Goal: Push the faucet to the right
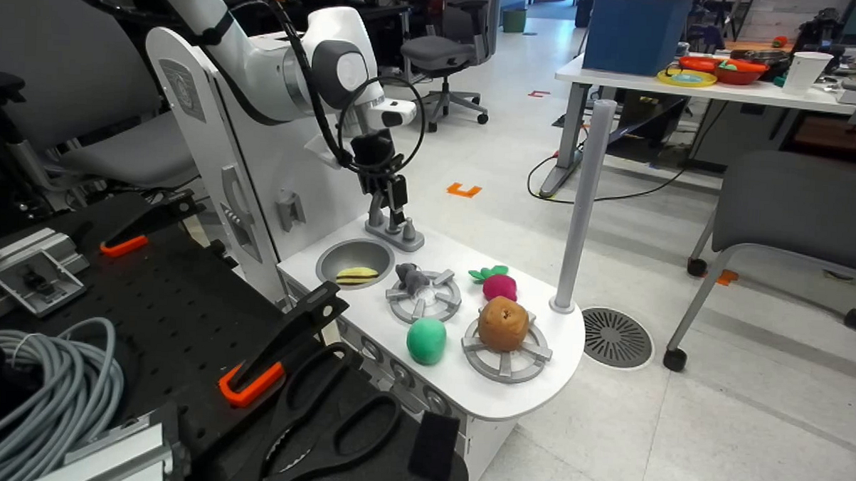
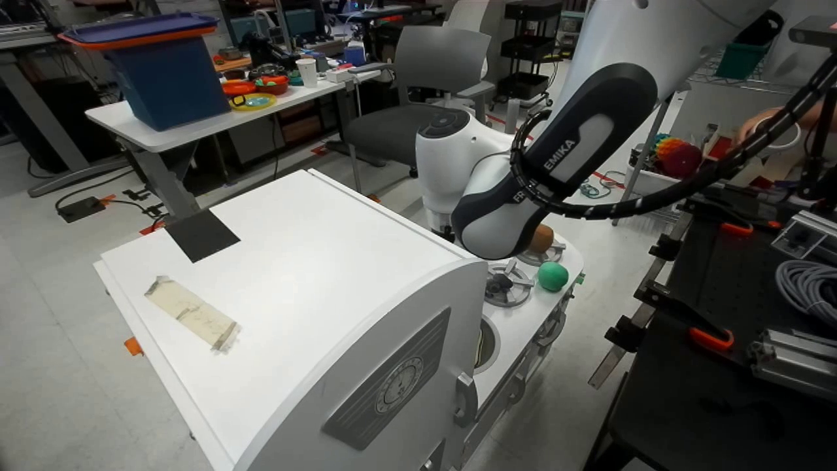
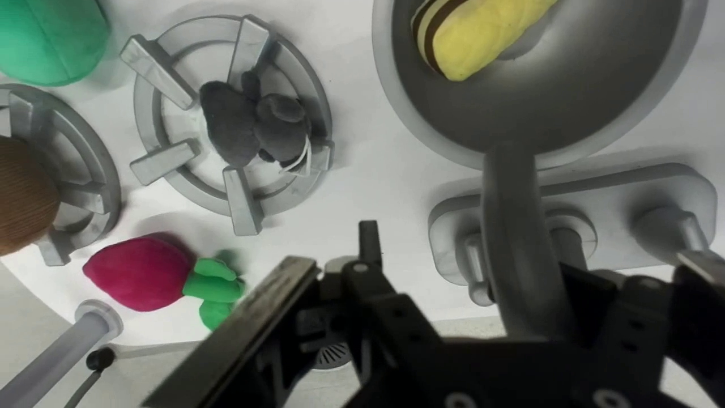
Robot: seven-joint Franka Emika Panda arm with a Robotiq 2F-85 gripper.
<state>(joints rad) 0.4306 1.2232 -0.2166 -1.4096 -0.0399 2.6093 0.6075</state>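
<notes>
Curving toward the sink (image 3: 612, 73) — a plain grey faucet (image 3: 518, 243).

In an exterior view the worktop (image 1: 563, 338) carries, left to right, a sink (image 1: 356, 252) — toy (image 1: 356, 274) inside, faucet (image 3: 512, 221) farther — a burner (image 1: 418, 310) under a toy mouse (image 1: 411, 277), another burner (image 1: 505, 364) under a toy fruit (image 1: 503, 324); radish (image 1: 500, 288) far, oval toy (image 1: 426, 341) near.

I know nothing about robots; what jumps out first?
Probably the large white robot arm, bent over a white toy kitchen counter. In the wrist view, a curved grey faucet spout shows between the jaws of the arm's open black gripper. On the counter, a magenta beet-shaped toy with green leaves lies near a round brown toy.
</notes>
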